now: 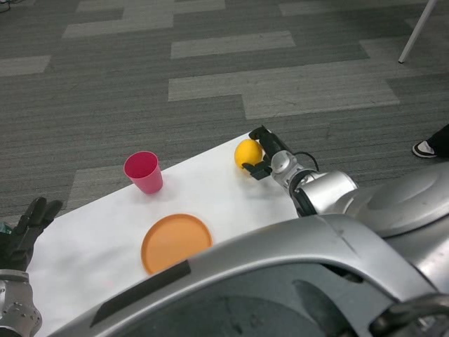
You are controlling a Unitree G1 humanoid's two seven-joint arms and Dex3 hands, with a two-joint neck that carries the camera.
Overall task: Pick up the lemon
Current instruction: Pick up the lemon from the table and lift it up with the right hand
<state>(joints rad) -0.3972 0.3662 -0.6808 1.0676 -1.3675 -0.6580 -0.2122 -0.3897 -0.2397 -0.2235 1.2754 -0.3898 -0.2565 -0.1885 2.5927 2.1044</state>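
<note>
The yellow lemon [246,152] lies near the far edge of the white table [91,239]. My right hand [264,152] is against its right side, with fingers curled over the top and under the near side, gripping it. The lemon still looks to be at table level. My left hand [25,227] waits at the table's left edge, fingers spread and holding nothing.
A pink cup [144,172] stands upright left of the lemon. An orange plate [175,242] lies nearer to me. A person's shoe [424,148] shows on the carpet at the right edge, and a white pole [418,29] at the top right.
</note>
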